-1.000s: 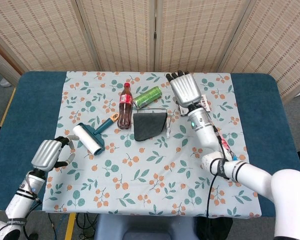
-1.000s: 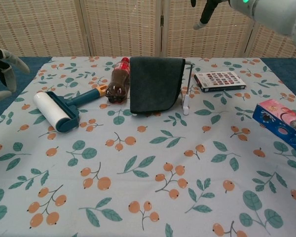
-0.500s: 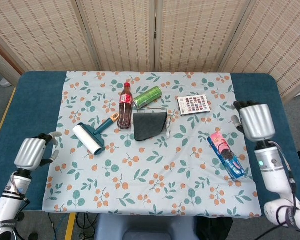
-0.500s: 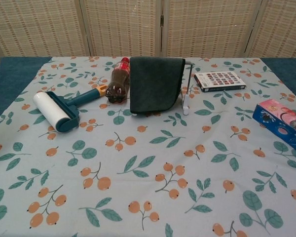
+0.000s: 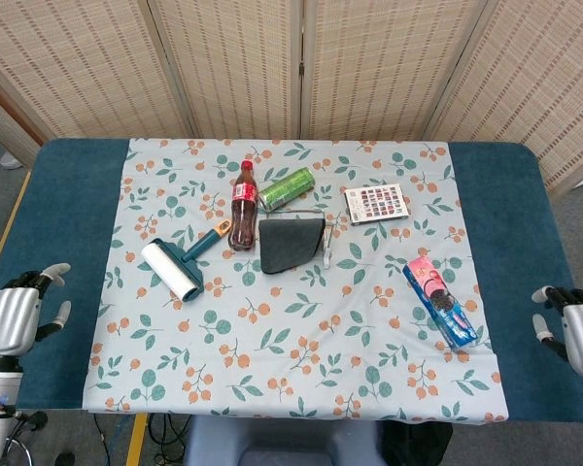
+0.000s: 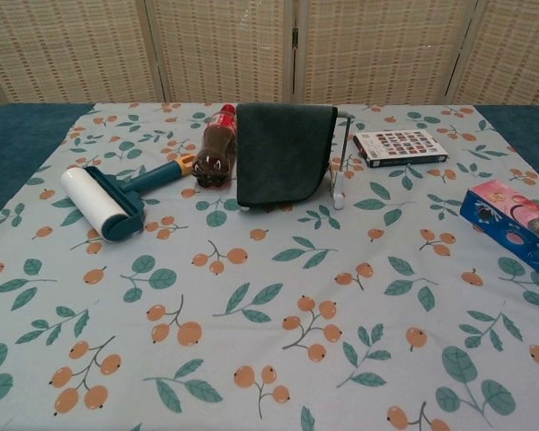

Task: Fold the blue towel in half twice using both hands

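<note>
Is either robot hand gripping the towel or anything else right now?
No. Nothing is held. The left robot hand and right robot hand sit off the table's near corners with nothing in them, and the folded towel lies untouched.

On my feed I see a floral tablecloth (image 5: 301, 340) over the blue table (image 5: 63, 204). A lint roller (image 5: 178, 265) lies left — beside it a cola bottle (image 5: 242, 206) and a green can (image 5: 288, 188), both on their sides. A patterned box (image 5: 377, 204) sits right, a blue snack packet (image 5: 440, 302) nearer.
</note>
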`<state>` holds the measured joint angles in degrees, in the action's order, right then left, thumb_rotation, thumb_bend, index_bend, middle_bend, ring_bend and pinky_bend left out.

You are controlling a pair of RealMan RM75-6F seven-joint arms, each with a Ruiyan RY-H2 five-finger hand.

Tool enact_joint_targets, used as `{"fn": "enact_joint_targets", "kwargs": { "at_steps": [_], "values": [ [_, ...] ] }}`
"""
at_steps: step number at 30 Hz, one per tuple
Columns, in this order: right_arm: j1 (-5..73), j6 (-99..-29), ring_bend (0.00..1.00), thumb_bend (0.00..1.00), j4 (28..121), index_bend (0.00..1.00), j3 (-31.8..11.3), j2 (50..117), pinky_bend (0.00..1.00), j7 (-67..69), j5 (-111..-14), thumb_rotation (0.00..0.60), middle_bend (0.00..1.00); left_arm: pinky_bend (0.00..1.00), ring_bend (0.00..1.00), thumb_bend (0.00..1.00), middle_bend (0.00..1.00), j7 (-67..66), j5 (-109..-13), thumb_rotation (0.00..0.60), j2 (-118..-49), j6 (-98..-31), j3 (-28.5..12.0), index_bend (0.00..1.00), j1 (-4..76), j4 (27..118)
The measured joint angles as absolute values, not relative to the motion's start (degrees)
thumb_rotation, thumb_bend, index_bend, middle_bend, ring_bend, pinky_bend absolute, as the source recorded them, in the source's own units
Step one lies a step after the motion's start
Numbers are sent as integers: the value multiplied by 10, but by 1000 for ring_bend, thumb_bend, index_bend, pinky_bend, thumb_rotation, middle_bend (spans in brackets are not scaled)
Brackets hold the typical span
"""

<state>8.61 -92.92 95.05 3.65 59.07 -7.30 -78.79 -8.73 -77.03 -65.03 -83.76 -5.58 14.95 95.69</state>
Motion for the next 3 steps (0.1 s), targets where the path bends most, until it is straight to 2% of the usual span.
{"fn": "enact_joint_targets", "kwargs": {
  "at_steps": [3],
  "values": [
    [64, -937, 392, 336, 948, 434, 47, 588, 533, -59, -795, 600, 475, 430, 322, 363, 413, -91, -789, 600, -655, -866, -48, 249, 129, 960]
  ]
}}
